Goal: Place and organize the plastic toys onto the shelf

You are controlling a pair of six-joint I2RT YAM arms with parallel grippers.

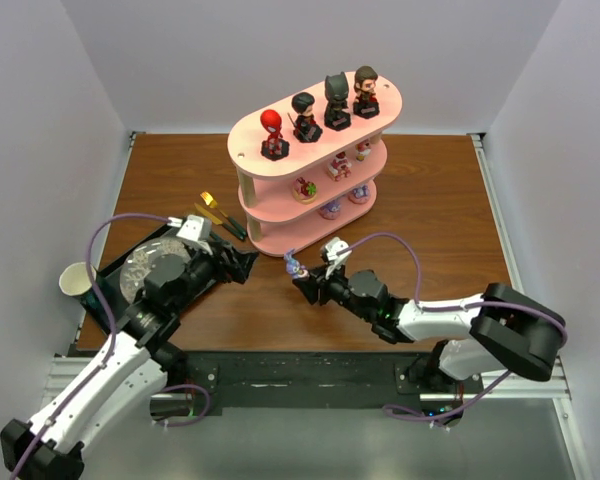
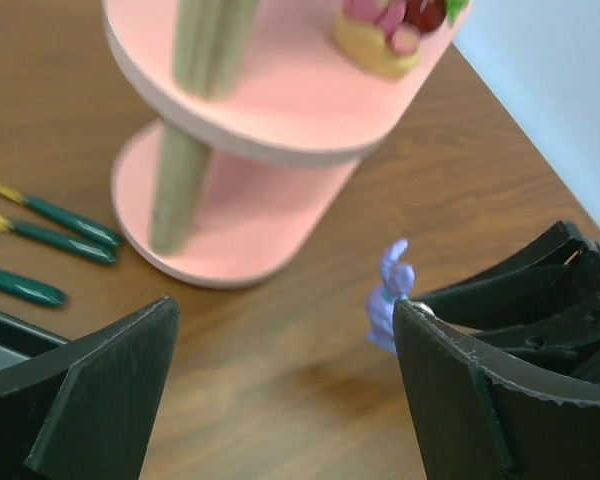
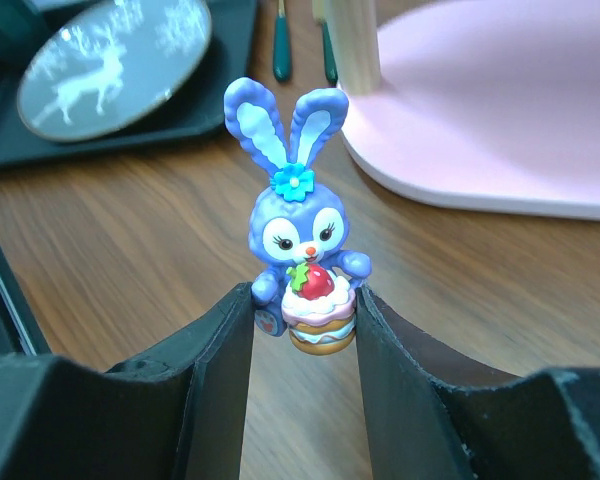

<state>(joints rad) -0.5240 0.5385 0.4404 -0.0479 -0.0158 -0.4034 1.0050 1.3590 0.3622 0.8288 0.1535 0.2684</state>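
Your left end effector (image 1: 246,263) is spread wide w/ nothing in it, over the counter (image 1: 430,220) right by the black tray (image 1: 108,268). The pink shelf (image 1: 280,238) is mid-back, w/ four big-head figures (image 1: 305,117) up top and smaller toys (image 1: 340,165) on the lower tiers. Your right end effector (image 1: 308,283) is clamped on the blue bunny toy (image 1: 297,266), just in front of the bottom tier.

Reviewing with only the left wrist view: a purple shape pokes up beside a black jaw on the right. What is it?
Observer: A purple bunny figurine holding a strawberry cake, gripped between the right gripper's jaws.
Operator: Anything on the shelf's top board?
Observer: Four big-headed figures stand there in a row.
Operator: What's in the tray at my lower left?
Observer: A round plate with a white deer design.
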